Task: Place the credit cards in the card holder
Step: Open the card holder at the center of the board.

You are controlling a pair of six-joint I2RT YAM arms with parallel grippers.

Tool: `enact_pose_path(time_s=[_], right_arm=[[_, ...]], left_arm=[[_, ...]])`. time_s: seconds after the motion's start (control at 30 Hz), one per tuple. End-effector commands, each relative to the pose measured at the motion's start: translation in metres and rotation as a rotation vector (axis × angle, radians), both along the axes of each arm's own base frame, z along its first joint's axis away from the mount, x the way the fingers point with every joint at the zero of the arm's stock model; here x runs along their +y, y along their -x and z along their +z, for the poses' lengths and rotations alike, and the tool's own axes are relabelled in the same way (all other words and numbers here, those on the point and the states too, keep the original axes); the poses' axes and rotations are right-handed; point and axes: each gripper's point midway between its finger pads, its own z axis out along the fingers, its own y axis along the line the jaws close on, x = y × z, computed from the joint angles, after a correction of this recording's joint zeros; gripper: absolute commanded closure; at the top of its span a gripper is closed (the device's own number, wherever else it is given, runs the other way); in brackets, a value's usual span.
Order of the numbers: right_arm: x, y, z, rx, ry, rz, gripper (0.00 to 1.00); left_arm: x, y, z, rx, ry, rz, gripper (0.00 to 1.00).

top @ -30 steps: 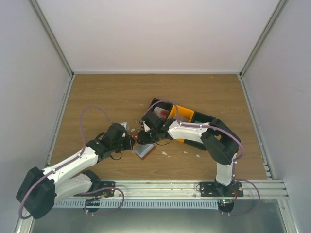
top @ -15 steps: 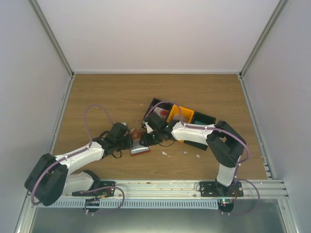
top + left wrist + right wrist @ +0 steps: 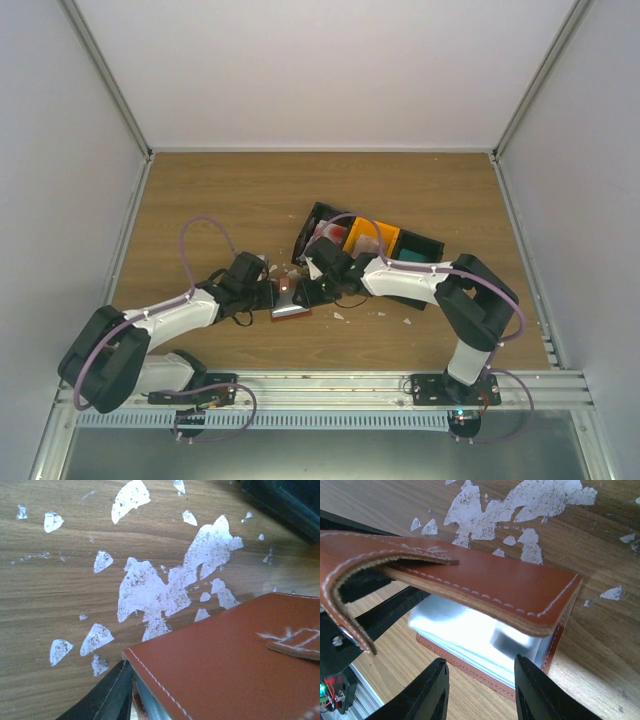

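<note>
The card holder (image 3: 290, 301), a brown leather wallet, lies half open on the table between my two grippers. Its top cover (image 3: 485, 582) is lifted above the pale blue pockets (image 3: 470, 630). My left gripper (image 3: 268, 294) straddles that cover's edge; one black finger (image 3: 107, 700) sits under the corner of the card holder (image 3: 235, 660), and the other is hidden. My right gripper (image 3: 480, 664) stands open just in front of the pockets, holding nothing. Credit cards lie in the trays: a white-and-red one (image 3: 327, 233) and a teal one (image 3: 412, 256).
Black and orange trays (image 3: 385, 232) stand just behind the right gripper. White crumbled scraps (image 3: 150, 587) are scattered on the wood around the wallet, some near the front (image 3: 340, 315). Frame posts and a metal rail (image 3: 330, 380) border the table.
The left gripper's jaws have widened and its arm has come down. The right gripper has opened further and shifted. The wallet has moved slightly left and back.
</note>
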Motion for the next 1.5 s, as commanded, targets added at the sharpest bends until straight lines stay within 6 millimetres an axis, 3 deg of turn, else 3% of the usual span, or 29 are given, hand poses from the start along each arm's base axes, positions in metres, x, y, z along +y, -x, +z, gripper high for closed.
enact_pose_path(time_s=[0.0,0.2,0.4,0.73,0.97,1.17,1.27,1.47], right_arm=[[0.006,-0.006,0.008,-0.005,-0.047,-0.031,0.62],[0.012,-0.017,0.008,-0.023,-0.033,-0.052,0.62],[0.009,-0.030,0.010,-0.050,-0.009,-0.081,0.63],[-0.005,-0.041,0.011,-0.079,0.021,-0.101,0.65],[-0.010,-0.047,0.013,-0.092,0.031,-0.109,0.66],[-0.013,-0.053,0.016,-0.103,0.034,-0.126,0.67],[-0.017,-0.055,0.016,-0.109,0.049,-0.135,0.69],[-0.023,-0.056,0.015,-0.123,0.070,-0.141,0.75]], left_arm=[[-0.003,-0.013,0.026,-0.089,0.022,-0.008,0.62],[0.000,-0.016,0.048,-0.117,-0.011,-0.026,0.39],[-0.007,-0.022,0.063,-0.139,-0.036,-0.099,0.35],[-0.024,-0.025,0.059,-0.123,-0.027,-0.199,0.43],[-0.034,-0.025,0.071,-0.162,0.020,-0.235,0.64],[-0.042,-0.015,0.067,-0.112,0.076,-0.234,0.71],[-0.047,-0.010,0.068,-0.097,0.108,-0.234,0.70],[-0.041,-0.020,0.078,-0.151,0.012,-0.246,0.52]])
